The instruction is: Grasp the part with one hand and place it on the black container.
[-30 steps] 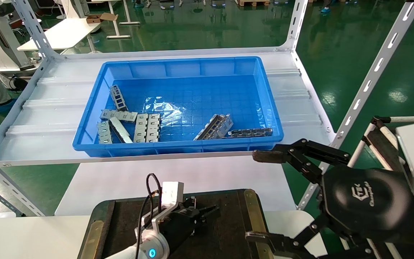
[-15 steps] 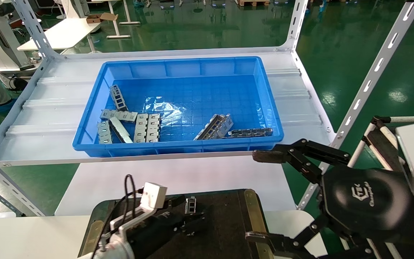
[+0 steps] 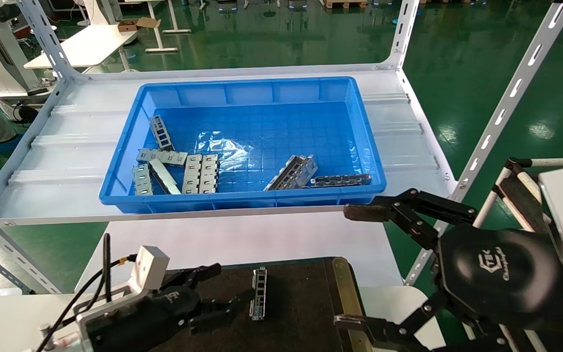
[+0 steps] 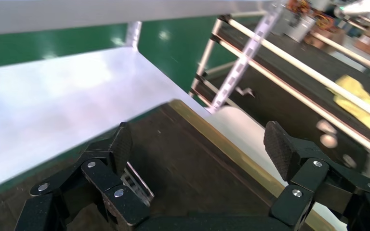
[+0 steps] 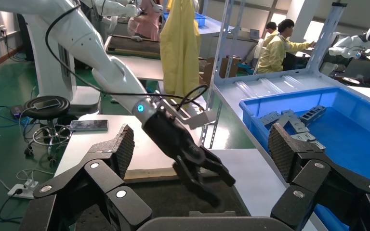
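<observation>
The part point(image 3: 259, 293), a narrow silver-grey bracket with cut-outs, lies flat on the black container point(image 3: 301, 303), pointing front to back near its middle. My left gripper point(image 3: 224, 286) is open just left of the part, with no contact and nothing between its fingers. The left wrist view shows the part point(image 4: 137, 180) beside one finger, on the dark tray surface point(image 4: 188, 159). My right gripper point(image 3: 350, 268) hangs open and empty at the tray's right edge. From the right wrist view the left gripper point(image 5: 221, 191) shows low over the black container point(image 5: 139, 202).
A big blue bin point(image 3: 242, 200) stands on the white rack shelf behind the tray, holding several metal pieces, among them a bracket point(image 3: 292, 172), a dark chain-like strip point(image 3: 340, 180) and flat slotted plates point(image 3: 201, 173). Slotted rack uprights point(image 3: 501, 112) rise at the right.
My left gripper has let go of the part, leaving it on the black container, and has drawn back to the left and upward. The right arm has not moved.
</observation>
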